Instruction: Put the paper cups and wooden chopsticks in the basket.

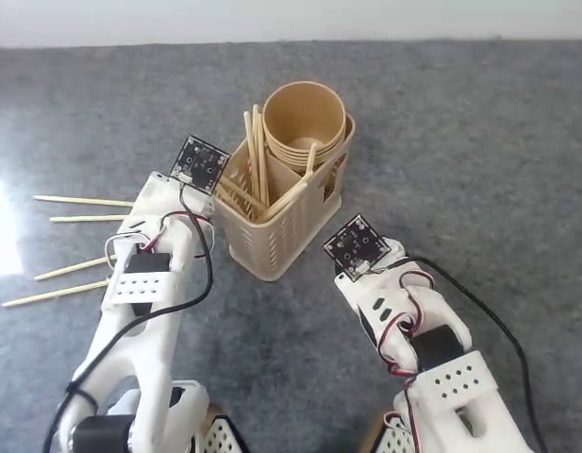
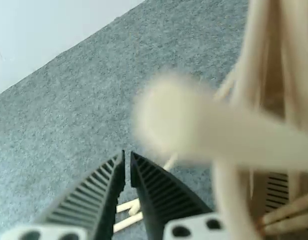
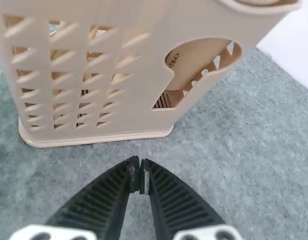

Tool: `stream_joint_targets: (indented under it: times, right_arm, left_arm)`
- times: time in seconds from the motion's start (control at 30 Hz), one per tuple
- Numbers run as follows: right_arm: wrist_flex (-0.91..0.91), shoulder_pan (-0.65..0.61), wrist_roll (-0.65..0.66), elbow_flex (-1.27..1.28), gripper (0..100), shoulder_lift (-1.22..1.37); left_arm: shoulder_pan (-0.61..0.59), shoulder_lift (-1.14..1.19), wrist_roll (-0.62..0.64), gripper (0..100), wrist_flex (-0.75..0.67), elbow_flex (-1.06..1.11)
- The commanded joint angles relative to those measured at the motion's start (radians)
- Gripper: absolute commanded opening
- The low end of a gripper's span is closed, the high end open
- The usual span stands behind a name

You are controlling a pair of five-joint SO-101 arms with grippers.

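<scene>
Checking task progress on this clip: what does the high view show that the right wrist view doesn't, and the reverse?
High view adds: four loose chopsticks lying on the grey table, apart from the basket, plus upright chopsticks inside it beside the stacked paper cups. Right wrist view adds: the right tool, shut and holding nothing, just short of the basket's base, and a cup's side seen through the handle cutout. Shared: the slotted basket, the cups in it, the grey table.
</scene>
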Motion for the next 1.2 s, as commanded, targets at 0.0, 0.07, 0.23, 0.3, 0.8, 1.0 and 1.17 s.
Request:
stream_joint_targets:
  times: [0.0, 0.07, 0.23, 0.3, 0.8, 1.0, 1.17]
  right_arm:
    - [-0.025, -0.005, 0.012, -0.003, 0.6, -0.015]
    - [-0.027, -0.005, 0.014, -0.003, 0.6, -0.015]
    - [-0.027, -0.005, 0.015, 0.0, 0.6, -0.015]
    - [-0.027, -0.005, 0.015, 0.0, 0.6, -0.015]
    - [-0.027, -0.005, 0.015, 0.0, 0.6, -0.015]
    - [-0.027, -0.005, 0.015, 0.002, 0.6, -0.012]
    - [-0.027, -0.005, 0.015, 0.002, 0.6, -0.007]
  left_arm:
    - [0.012, -0.025, -0.005, 1, -0.008, -0.007]
    - [0.002, -0.032, -0.017, 1, 0.003, -0.019]
    - [-0.028, -0.061, -0.029, 1, 0.063, -0.042]
    - [-0.092, -0.081, -0.034, 1, 0.078, -0.044]
    - [-0.615, -0.494, -0.104, 4, 0.172, 0.01]
    - [-0.557, -0.419, -0.181, 10, 0.514, -0.289]
    - [-0.457, -0.15, -0.245, 10, 0.838, -0.677]
